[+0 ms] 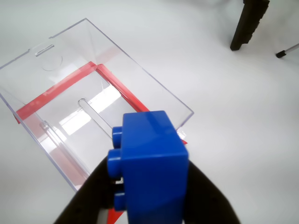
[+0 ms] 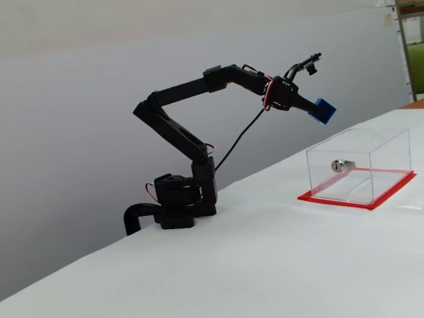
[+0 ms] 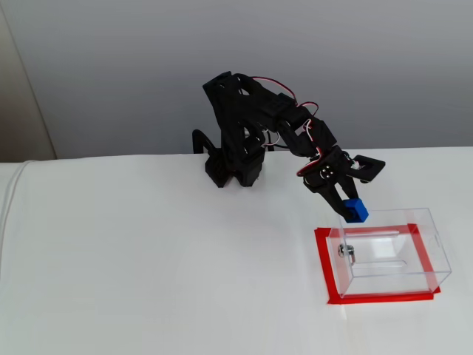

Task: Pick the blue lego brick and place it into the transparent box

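Observation:
The blue lego brick (image 1: 152, 168) fills the lower middle of the wrist view, clamped between my black fingers (image 1: 208, 191). My gripper (image 1: 149, 186) is shut on it. In both fixed views the brick (image 2: 324, 111) (image 3: 355, 209) hangs in the air above the far left corner of the transparent box (image 2: 361, 165) (image 3: 392, 251), clear of its walls. The box (image 1: 88, 93) has clear walls on a red base and stands on the white table. A small silver metal piece (image 2: 339, 165) (image 3: 347, 252) is fixed in its wall.
The arm's black base (image 2: 179, 202) (image 3: 233, 166) stands at the table's back edge. A black stand leg (image 1: 247, 23) and a thin metal leg (image 1: 287, 50) show at the top right of the wrist view. The table (image 3: 148, 259) is white.

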{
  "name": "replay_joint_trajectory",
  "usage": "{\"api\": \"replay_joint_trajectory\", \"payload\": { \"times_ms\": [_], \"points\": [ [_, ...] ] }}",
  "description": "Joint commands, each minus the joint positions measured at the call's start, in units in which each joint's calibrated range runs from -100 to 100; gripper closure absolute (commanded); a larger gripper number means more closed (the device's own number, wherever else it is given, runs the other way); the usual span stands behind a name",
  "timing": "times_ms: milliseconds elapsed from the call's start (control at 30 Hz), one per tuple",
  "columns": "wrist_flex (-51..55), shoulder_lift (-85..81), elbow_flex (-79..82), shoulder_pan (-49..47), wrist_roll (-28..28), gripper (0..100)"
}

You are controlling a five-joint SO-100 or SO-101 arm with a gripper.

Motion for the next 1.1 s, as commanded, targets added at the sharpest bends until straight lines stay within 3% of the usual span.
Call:
{"api": "replay_joint_trajectory", "payload": {
  "times_ms": [0, 600, 833, 1067],
  "points": [
    [-3.6, 4.4, -6.6, -1.8, -0.5, 98],
    [-4.5, 19.0, -16.8, -4.3, -2.4, 98],
    [-4.5, 19.0, -16.4, -5.0, -2.1, 83],
    [-4.5, 18.7, -16.3, -5.0, -2.1, 83]
  ]
}}
